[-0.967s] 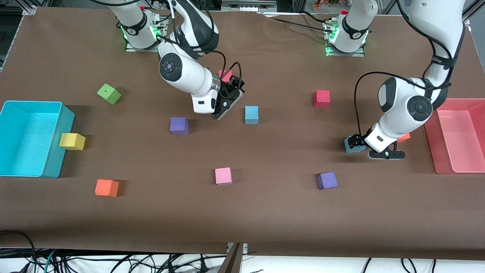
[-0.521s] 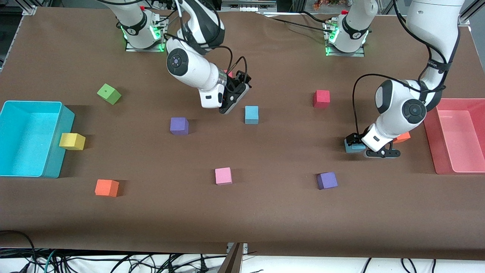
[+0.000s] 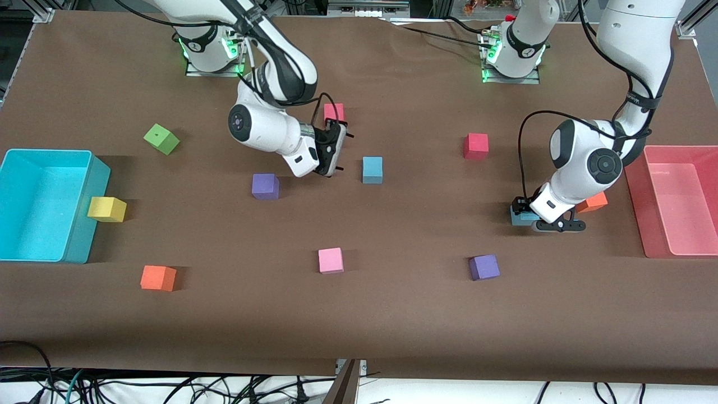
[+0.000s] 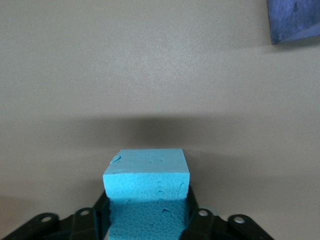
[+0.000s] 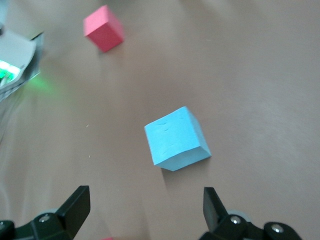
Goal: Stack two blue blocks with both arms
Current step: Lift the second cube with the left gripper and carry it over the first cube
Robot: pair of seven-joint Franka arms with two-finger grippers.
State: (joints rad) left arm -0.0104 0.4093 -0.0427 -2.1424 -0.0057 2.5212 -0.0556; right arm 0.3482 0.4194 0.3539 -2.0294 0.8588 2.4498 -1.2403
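The brown table (image 3: 392,314) is being reached over by both arms, with a cyan bin (image 3: 33,205) at the right arm's end and a red bin (image 3: 673,202) at the left arm's end. One blue block (image 4: 146,187) is being pinched between the fingers of the left gripper (image 3: 527,216) near the red bin, just beside an orange cube (image 3: 593,202). The right gripper (image 3: 335,147) is being held spread wide, well above the table beside the second blue block (image 3: 372,169), which is lying free near the table's middle.

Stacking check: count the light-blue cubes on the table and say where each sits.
2. One blue cube sits mid-table beside the right claw. The other blue cube is gripped by the left claw, near the orange cube. None seem hidden.
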